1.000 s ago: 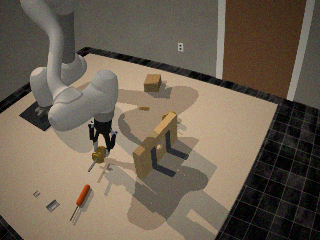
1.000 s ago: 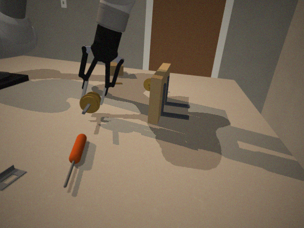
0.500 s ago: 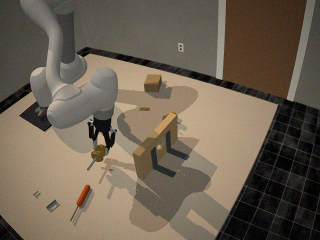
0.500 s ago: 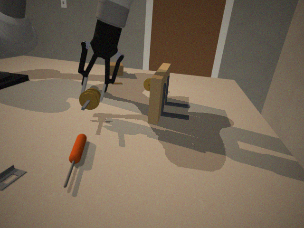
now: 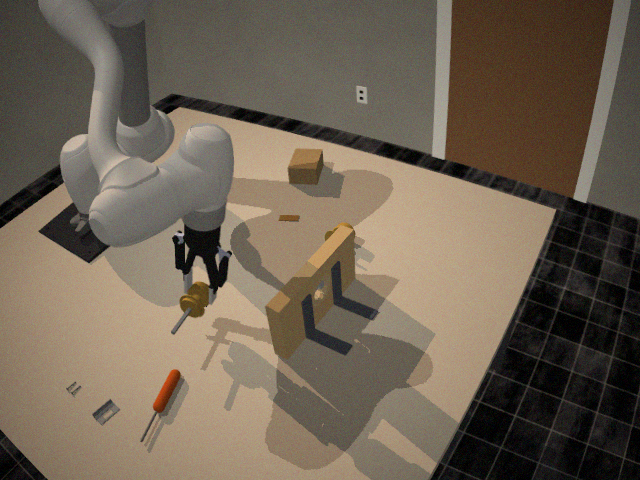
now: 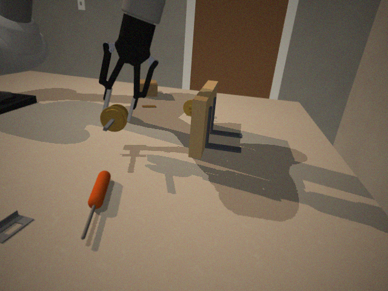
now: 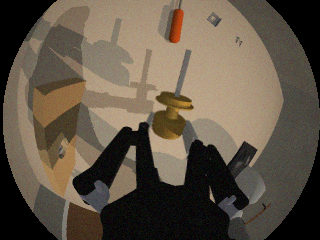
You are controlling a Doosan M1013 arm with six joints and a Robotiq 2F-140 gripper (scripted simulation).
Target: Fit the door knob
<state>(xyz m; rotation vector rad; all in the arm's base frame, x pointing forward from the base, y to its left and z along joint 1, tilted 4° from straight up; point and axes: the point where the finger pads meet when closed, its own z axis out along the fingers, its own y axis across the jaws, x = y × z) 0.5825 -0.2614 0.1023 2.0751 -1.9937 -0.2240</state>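
the gripper (image 5: 199, 291) is clamped at mid width on the brass door knob (image 5: 194, 299), held above the worktop (image 5: 465, 248) near its middle, toward the arm's base edge. the knob's grey spindle (image 5: 180, 320) lies roughly level, its long axis pointing away from the upright wood block (image 5: 305, 289). a second knob (image 6: 188, 108) peeks from behind the block, mostly hidden. the latch socket is hard to make out. one orange screwdriver (image 5: 164, 393) lies near the front edge.
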